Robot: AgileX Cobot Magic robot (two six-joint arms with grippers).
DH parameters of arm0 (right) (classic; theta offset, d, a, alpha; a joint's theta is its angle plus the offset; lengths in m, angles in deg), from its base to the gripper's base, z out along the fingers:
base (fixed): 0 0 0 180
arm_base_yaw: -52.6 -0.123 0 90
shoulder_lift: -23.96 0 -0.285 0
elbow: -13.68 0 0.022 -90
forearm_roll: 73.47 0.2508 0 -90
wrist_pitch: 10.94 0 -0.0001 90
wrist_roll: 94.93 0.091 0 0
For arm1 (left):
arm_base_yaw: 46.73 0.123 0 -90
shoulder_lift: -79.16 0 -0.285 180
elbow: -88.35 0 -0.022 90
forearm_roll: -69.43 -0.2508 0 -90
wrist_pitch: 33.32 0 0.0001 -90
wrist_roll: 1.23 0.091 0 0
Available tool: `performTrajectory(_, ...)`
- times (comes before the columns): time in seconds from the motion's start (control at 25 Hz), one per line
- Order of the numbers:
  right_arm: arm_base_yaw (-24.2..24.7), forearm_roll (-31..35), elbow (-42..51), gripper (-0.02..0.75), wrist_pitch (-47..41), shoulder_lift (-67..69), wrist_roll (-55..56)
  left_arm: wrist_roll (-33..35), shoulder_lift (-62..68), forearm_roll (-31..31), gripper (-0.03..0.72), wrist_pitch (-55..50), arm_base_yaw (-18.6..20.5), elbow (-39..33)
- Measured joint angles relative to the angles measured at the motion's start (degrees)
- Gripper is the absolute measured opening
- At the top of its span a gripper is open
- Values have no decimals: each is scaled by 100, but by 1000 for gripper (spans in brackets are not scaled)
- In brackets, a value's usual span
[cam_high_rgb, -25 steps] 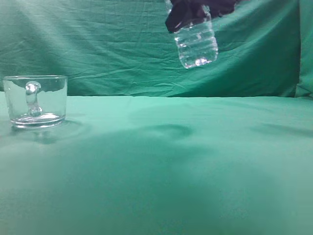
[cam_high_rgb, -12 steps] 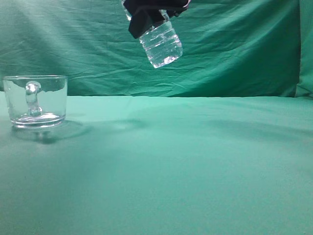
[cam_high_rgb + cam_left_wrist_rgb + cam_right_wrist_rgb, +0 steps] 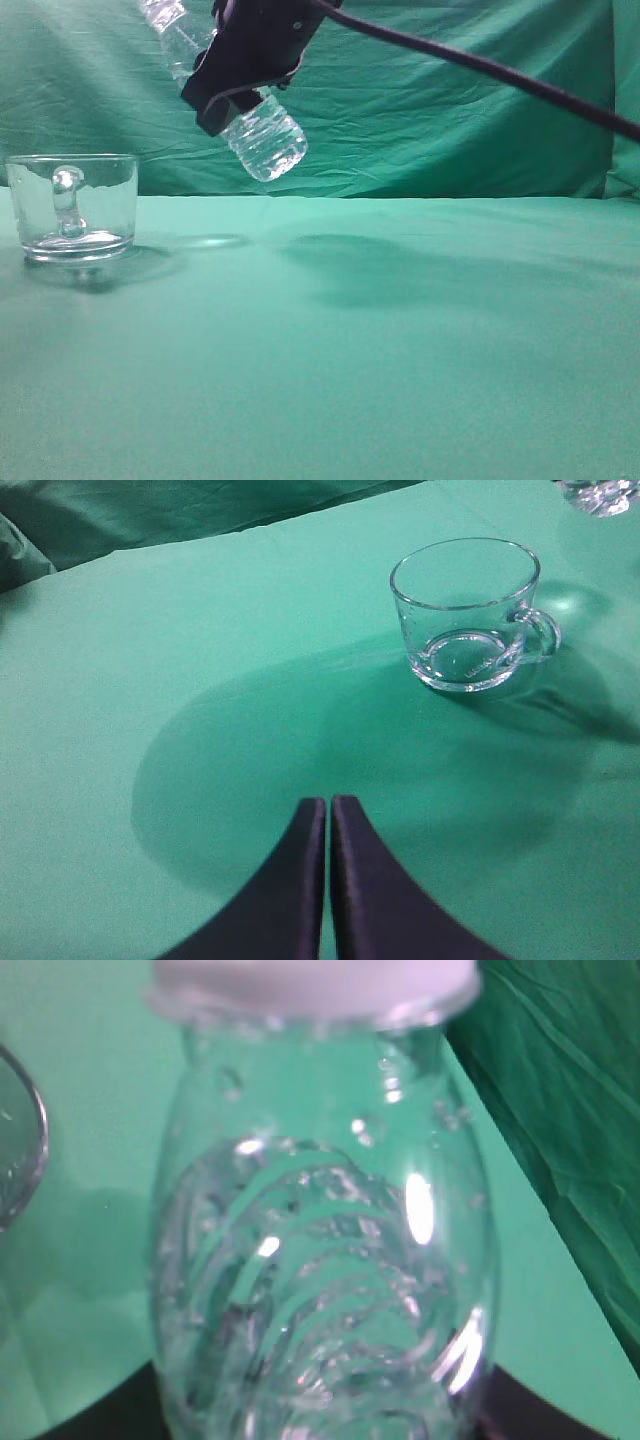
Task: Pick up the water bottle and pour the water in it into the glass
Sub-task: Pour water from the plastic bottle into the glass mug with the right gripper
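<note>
- Glass (image 3: 71, 207): upright on the green counter (image 3: 400, 350), handle facing the exterior camera; looks empty.
- Left pincer (image 3: 328, 825): fingers pressed together, nothing between them; hovers over the counter, near side of the glass (image 3: 468, 615) in its wrist view, well apart from it.
- Right pincer (image 3: 240, 62): clamped around the water bottle's (image 3: 235, 100) mid-body, in the air up and to the right of the glass.
- Water bottle: tilted, neck up-left toward the glass, ribbed base down-right, protruding below the pincer; clear of the counter.
- Water (image 3: 330, 1310): pooled in the ribbed lower body, right wrist view.
</note>
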Motion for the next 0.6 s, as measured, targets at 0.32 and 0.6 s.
performTrajectory(0.32, -134, -834, -561, 349, -122, 556, -36, 0, 0, 0, 0, 0, 0, 0)
performTrajectory(0.6, -148, -1828, -680, 349, 8, 606, -36, 0, 0, 0, 0, 0, 0, 0)
